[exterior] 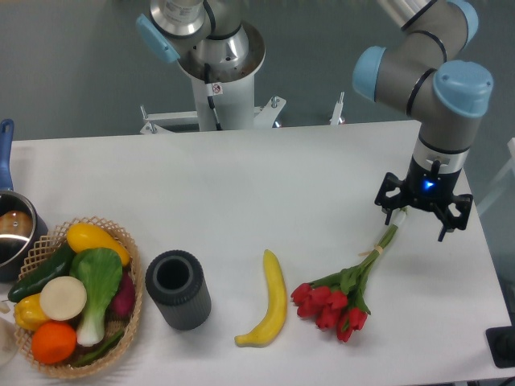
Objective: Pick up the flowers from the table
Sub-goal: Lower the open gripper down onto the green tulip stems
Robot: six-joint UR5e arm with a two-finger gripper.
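The flowers (331, 304), a bunch of red tulips with green leaves and tied green stems, lie on the white table (265, 177) at the front right. The blooms point to the front left and the stems run up to the right. My gripper (421, 215) points down over the far end of the stems (389, 236), near the table's right edge. Its black fingers stand spread apart, and the stem tips lie by the left finger (389, 211). Nothing is lifted.
A yellow banana (269, 301) lies left of the flowers. A dark grey cylinder cup (177, 288) stands left of it. A wicker basket (113, 233) of vegetables and fruit sits at the front left, with a pot (12, 233) behind it.
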